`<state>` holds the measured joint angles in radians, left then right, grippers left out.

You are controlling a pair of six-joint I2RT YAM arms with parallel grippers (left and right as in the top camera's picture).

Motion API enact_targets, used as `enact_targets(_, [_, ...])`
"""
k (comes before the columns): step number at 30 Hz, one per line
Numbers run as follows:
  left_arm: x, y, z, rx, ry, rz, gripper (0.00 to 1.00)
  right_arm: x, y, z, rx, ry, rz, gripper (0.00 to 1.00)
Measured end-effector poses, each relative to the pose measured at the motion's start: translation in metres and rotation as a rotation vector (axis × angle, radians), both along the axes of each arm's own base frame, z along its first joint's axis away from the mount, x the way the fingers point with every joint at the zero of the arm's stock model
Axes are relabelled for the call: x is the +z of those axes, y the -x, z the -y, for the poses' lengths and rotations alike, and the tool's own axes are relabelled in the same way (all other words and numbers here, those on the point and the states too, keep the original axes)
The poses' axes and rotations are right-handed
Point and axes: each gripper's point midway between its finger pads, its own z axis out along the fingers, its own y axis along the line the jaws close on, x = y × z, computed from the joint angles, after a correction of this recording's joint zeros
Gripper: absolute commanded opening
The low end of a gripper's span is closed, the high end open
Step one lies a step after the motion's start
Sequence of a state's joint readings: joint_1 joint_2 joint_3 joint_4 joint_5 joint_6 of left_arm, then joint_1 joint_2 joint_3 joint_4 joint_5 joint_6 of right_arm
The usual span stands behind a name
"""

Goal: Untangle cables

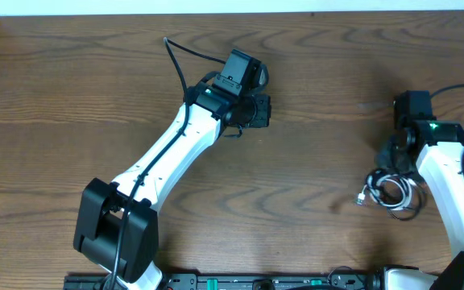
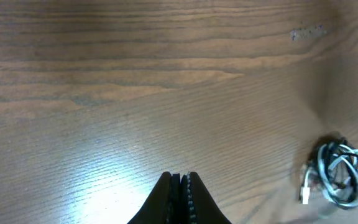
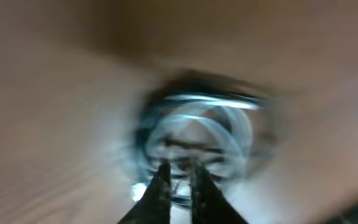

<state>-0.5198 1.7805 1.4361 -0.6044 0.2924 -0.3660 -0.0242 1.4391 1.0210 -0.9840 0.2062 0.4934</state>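
Observation:
The cables [image 1: 393, 192] lie as one tangled coil of black and white cord at the right of the table, with a white plug [image 1: 363, 198] sticking out to the left. My right gripper [image 1: 393, 161] is directly over the coil. In the blurred right wrist view its jaws [image 3: 179, 169] are nearly together, with the coil [image 3: 197, 124] on the table below the tips. My left gripper [image 1: 258, 109] is far from the coil at mid-table, and its jaws [image 2: 180, 177] are shut and empty. The coil shows at the lower right of the left wrist view [image 2: 337, 171].
The table is brown wood [image 1: 321, 121], with a white wall edge [image 1: 216, 6] along the back. A thick black robot wire [image 1: 180, 56] arcs behind the left arm. The arm bases stand at the front edge [image 1: 111, 234].

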Motion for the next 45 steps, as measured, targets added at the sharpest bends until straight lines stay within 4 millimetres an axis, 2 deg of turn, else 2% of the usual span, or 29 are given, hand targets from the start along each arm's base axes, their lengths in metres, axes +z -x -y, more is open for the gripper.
enact_targets(4, [-0.002, 0.003, 0.0, -0.002, -0.008, -0.008, 0.07, 0.002, -0.023, -0.052, 0.219, -0.265, 0.088, 0.07])
enact_targets(6, [-0.003, 0.005, -0.001, -0.003, -0.017, -0.018, 0.08, 0.005, -0.024, -0.072, 0.289, -0.365, 0.102, 0.18])
enact_targets(7, [-0.004, 0.007, -0.001, -0.005, -0.019, -0.022, 0.08, 0.005, -0.022, -0.075, 0.297, -0.382, 0.096, 0.3])
enact_targets(10, [-0.006, 0.012, -0.001, -0.011, -0.029, -0.039, 0.08, 0.001, -0.008, -0.07, 0.253, -0.373, 0.035, 0.48])
enact_targets(13, [-0.008, 0.015, -0.001, -0.014, -0.036, -0.05, 0.08, -0.003, 0.006, -0.054, 0.189, -0.325, -0.026, 0.53])
enact_targets(16, [-0.008, 0.016, -0.001, -0.015, -0.037, -0.051, 0.08, -0.006, 0.02, -0.028, 0.096, -0.248, -0.083, 0.56])
enact_targets(21, [-0.008, 0.016, -0.001, -0.015, -0.038, -0.054, 0.08, -0.007, 0.025, 0.004, -0.013, -0.171, -0.088, 0.56])
enact_targets(25, [-0.008, 0.016, -0.002, -0.015, -0.039, -0.056, 0.08, -0.016, 0.022, 0.017, -0.049, -0.138, -0.068, 0.52])
enact_targets(30, [-0.008, 0.017, -0.001, -0.015, -0.039, -0.056, 0.08, -0.053, 0.023, 0.012, -0.055, -0.169, -0.095, 0.43])
enact_targets(33, [-0.008, 0.017, -0.001, -0.015, -0.039, -0.056, 0.08, -0.071, 0.022, 0.004, -0.05, -0.217, -0.11, 0.34])
enact_targets(38, [-0.008, 0.017, -0.001, -0.015, -0.039, -0.056, 0.08, -0.079, 0.01, -0.008, -0.033, -0.288, -0.079, 0.23])
enact_targets(42, [-0.009, 0.017, -0.002, -0.004, -0.036, -0.062, 0.08, -0.092, -0.001, -0.02, 0.0, -0.324, -0.062, 0.21])
enact_targets(45, [-0.009, 0.017, -0.002, 0.007, -0.032, -0.068, 0.08, -0.096, -0.007, -0.027, 0.023, -0.336, -0.066, 0.13])
